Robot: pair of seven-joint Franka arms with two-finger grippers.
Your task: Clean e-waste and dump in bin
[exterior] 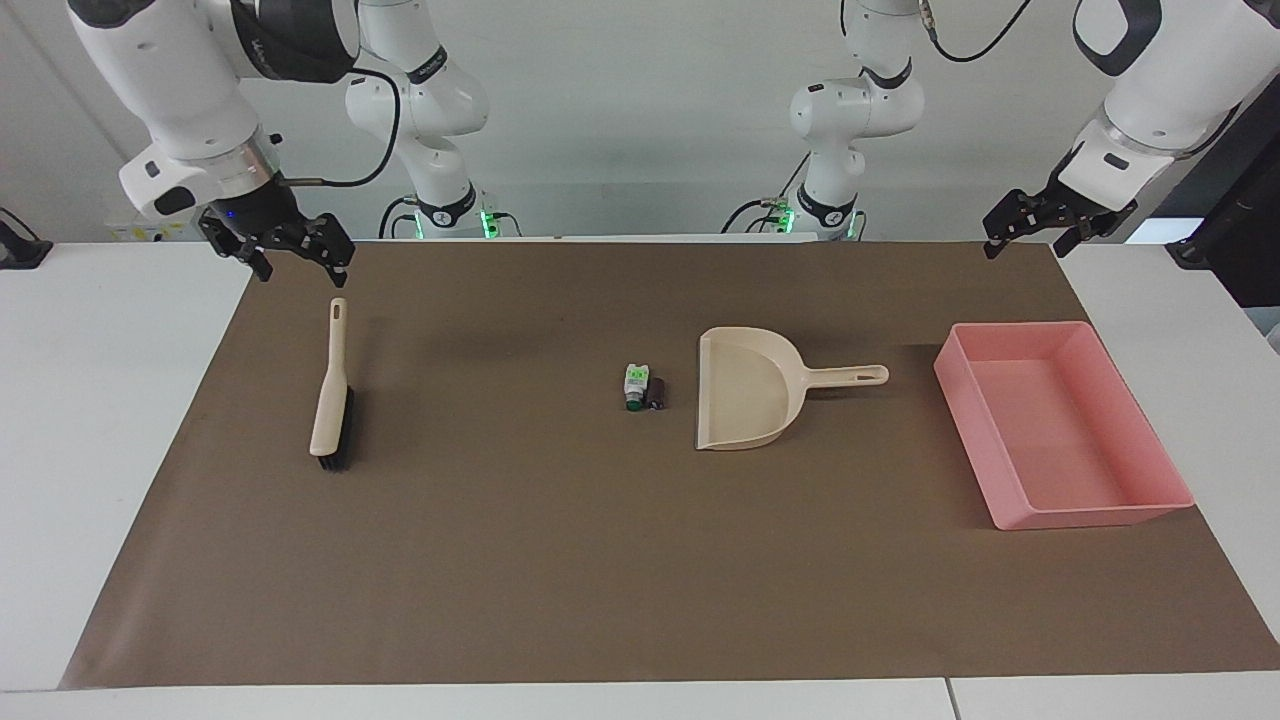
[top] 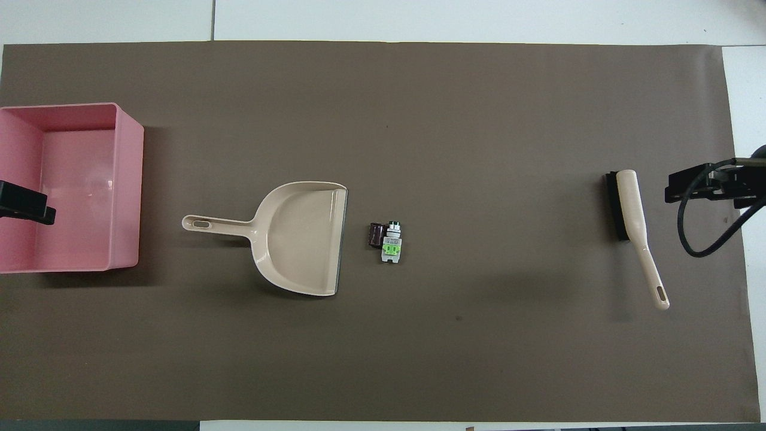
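Note:
The e-waste is two tiny pieces lying side by side mid-mat: a white-and-green cylinder (exterior: 635, 385) (top: 392, 242) and a dark maroon one (exterior: 656, 390) (top: 375, 234). They lie just off the mouth of a beige dustpan (exterior: 745, 400) (top: 299, 236). The pink bin (exterior: 1100, 515) (top: 128, 191) stands at the left arm's end with nothing in it. My right gripper (exterior: 300, 262) (top: 700, 185) hangs open above the mat's edge, close to the bristle end of a beige brush (exterior: 330, 400) (top: 631, 209). My left gripper (exterior: 1025, 240) (top: 24, 203) waits open, raised over the bin's end of the table.
A brown mat (exterior: 560, 560) covers most of the white table. The dustpan's handle (exterior: 850, 376) points toward the bin. The brush lies on the mat with its handle end toward the robots and its dark bristles toward the dustpan.

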